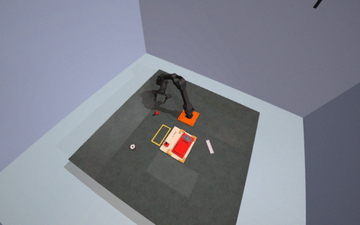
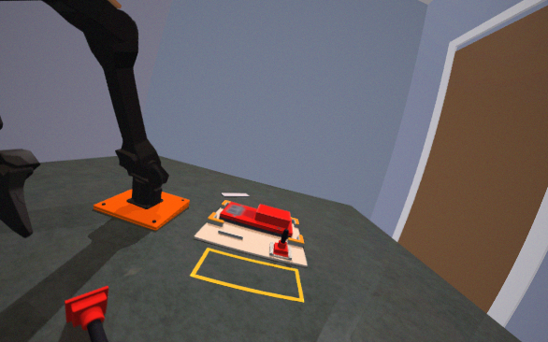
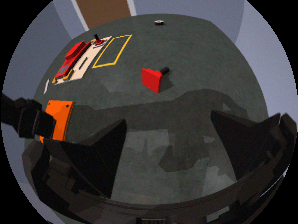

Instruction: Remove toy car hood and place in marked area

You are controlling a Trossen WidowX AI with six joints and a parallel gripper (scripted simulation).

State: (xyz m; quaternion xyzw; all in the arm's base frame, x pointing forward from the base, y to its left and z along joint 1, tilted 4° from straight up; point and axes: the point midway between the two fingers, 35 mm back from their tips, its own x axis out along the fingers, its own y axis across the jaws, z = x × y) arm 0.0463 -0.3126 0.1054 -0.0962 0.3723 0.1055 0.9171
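Your arm rises from the orange base plate (image 1: 195, 120) on the dark desk (image 1: 226, 147) and bends away from the car, so the hand (image 1: 161, 98) hangs above the desk on the far side of the plate from the fixture. Its jaws stand wide apart with nothing between them; in the wrist view the two fingers frame only bare desk and shadow.

The toy car (image 2: 257, 217) sits in front of the base plate, on a cream board (image 2: 251, 243) with orange corner brackets. Its red hood (image 2: 274, 216) is on the body, untouched. A small red toggle clamp (image 2: 282, 244) with a black handle stands on the board's near corner, just beside the car.

The yellow marked area (image 2: 248, 276) lies directly alongside the board, on the side away from the car. Nothing lies inside its outline.

Other items, placed from the base plate:
- a red-headed tool (image 2: 87, 308) with a black handle lies on the desk off to the side of the plate, apart from it;
- a white strip (image 1: 209, 146) lies on the side of the car away from the marked area, well apart from the board;
- a small white ring (image 1: 132, 147) lies past the marked area, well apart.
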